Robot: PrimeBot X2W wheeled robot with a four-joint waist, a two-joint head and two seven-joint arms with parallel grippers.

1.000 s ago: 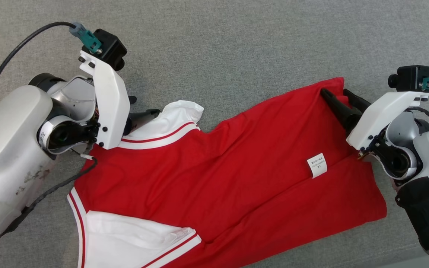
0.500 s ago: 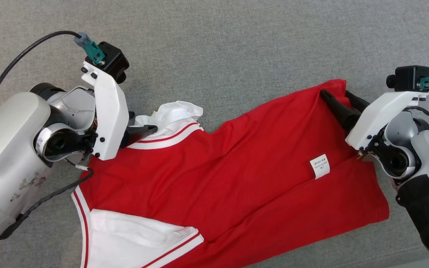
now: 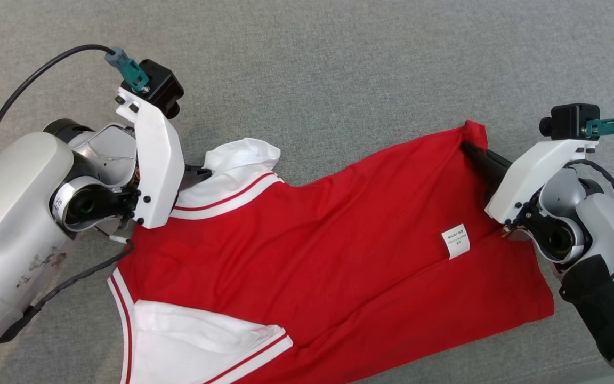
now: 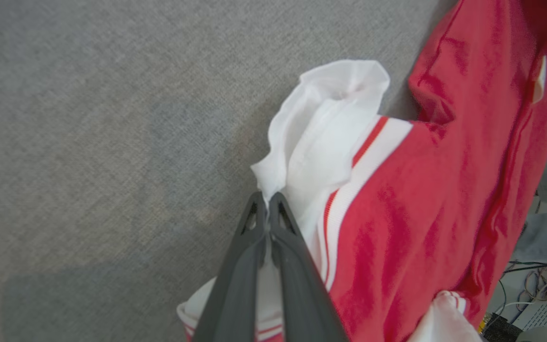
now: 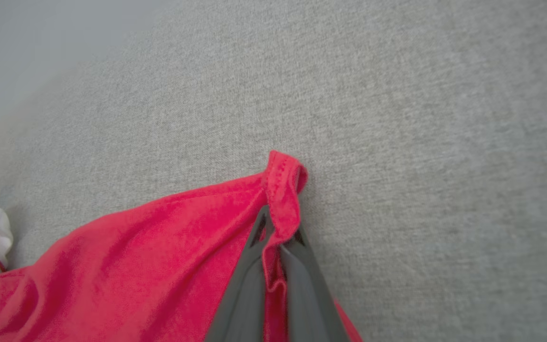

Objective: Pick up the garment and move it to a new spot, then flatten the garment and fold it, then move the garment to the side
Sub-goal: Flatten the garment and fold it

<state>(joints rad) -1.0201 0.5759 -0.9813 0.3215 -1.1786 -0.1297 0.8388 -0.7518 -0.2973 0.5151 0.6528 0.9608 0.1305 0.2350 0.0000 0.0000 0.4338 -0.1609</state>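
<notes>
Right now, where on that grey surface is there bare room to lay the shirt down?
The widest bare stretch of grey surface lies on the far side, beyond the garment. The near side is crowded with cloth, and each end is taken: the left hand grips the white sleeve, the right hand the red corner.

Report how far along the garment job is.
Done: the garment lies spread on the grey surface, unfolded. In hand: left gripper pinches the white sleeve, right gripper the red hem corner. Left: apparently the folding, then moving it aside.
</notes>
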